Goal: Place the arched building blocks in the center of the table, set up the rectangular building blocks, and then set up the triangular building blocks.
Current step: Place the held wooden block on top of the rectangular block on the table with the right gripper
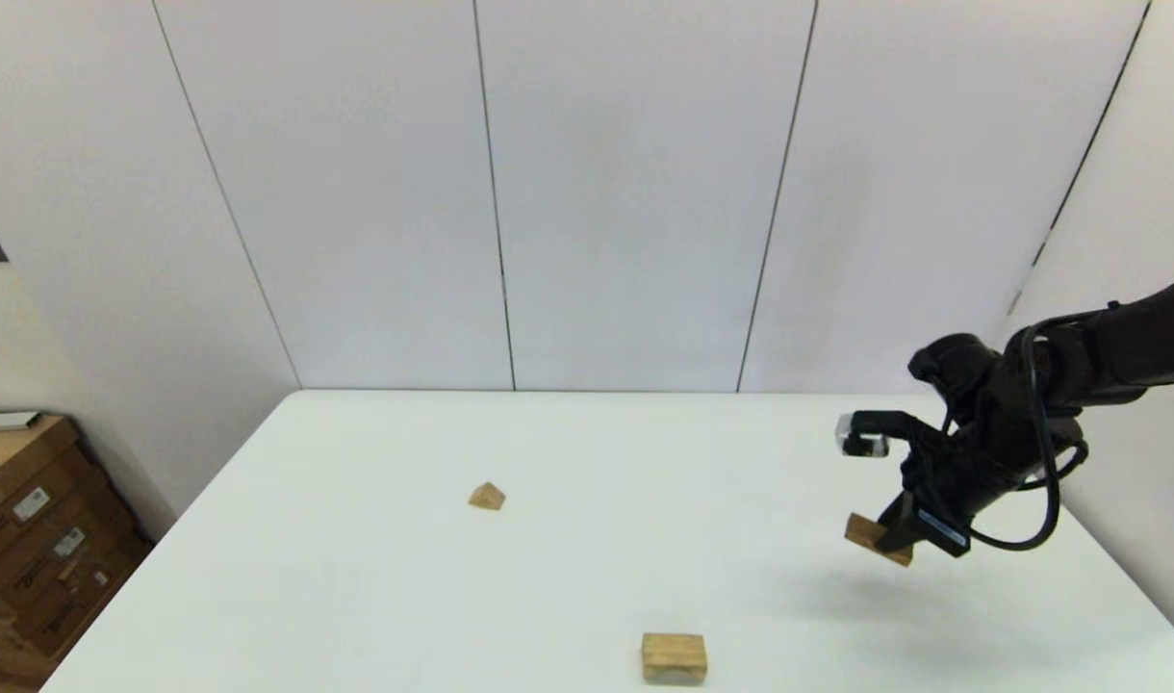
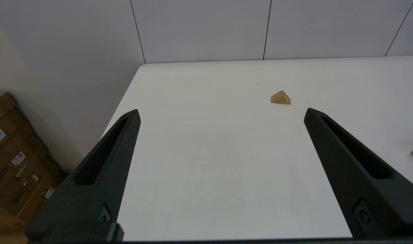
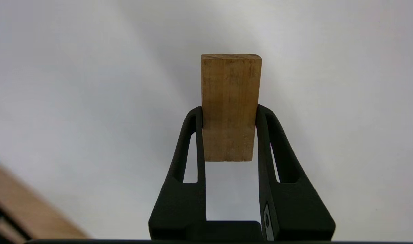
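Rectangular slab (image 3: 231, 105) sits clamped between the right jaws, which press its two long sides, lifted above the bench (image 1: 356, 577) at its right side. Left jaws stand wide apart with nothing between them. Near the front edge lies the chunky block (image 1: 675, 658); the small wedge (image 1: 487, 497) rests left of centre, well apart from both.

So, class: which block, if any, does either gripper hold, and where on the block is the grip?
The right gripper holds the rectangular block, clamped across its long side edges at the near half. The left gripper holds nothing.
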Motion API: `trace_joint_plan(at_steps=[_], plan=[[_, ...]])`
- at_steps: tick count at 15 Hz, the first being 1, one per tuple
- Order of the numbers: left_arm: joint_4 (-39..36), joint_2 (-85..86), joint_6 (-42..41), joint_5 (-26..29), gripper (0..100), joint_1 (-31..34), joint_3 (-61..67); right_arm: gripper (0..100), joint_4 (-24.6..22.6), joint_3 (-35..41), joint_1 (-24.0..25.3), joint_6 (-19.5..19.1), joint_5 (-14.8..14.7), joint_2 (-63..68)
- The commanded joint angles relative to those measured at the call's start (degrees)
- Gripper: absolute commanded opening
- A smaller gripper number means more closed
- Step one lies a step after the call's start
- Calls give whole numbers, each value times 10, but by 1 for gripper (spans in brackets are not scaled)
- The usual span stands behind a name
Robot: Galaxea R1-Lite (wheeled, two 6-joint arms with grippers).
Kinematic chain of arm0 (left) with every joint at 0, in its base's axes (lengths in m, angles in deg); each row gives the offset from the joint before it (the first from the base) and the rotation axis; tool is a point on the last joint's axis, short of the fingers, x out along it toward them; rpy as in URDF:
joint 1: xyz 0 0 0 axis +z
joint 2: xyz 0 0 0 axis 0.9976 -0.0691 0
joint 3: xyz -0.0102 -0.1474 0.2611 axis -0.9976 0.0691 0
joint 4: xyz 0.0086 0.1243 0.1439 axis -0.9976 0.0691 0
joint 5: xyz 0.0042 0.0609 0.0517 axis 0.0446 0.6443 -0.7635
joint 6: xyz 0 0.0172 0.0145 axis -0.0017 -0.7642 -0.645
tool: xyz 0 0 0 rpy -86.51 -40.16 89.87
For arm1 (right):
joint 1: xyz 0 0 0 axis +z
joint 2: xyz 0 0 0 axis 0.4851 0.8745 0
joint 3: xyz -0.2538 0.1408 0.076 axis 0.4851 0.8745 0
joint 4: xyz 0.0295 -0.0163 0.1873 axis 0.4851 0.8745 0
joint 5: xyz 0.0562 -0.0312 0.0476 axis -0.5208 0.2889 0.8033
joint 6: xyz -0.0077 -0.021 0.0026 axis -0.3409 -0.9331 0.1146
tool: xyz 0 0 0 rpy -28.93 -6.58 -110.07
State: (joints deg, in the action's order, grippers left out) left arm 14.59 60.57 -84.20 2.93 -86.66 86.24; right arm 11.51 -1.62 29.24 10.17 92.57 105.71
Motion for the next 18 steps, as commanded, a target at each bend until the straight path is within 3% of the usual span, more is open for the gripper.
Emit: trace_joint_plan(at_steps=[1,4,9,18], plan=[[0,-1,0,0,100,0,0,0,16,45,85,4,7,-100],[0,-1,0,0,100,0,0,0,15,79,174,34,6,-138],[0,-1,0,0,100,0,0,0,12,88,271,63,6,-127],[0,-1,0,0,100,0,0,0,-38,56,348,64,34,-34]])
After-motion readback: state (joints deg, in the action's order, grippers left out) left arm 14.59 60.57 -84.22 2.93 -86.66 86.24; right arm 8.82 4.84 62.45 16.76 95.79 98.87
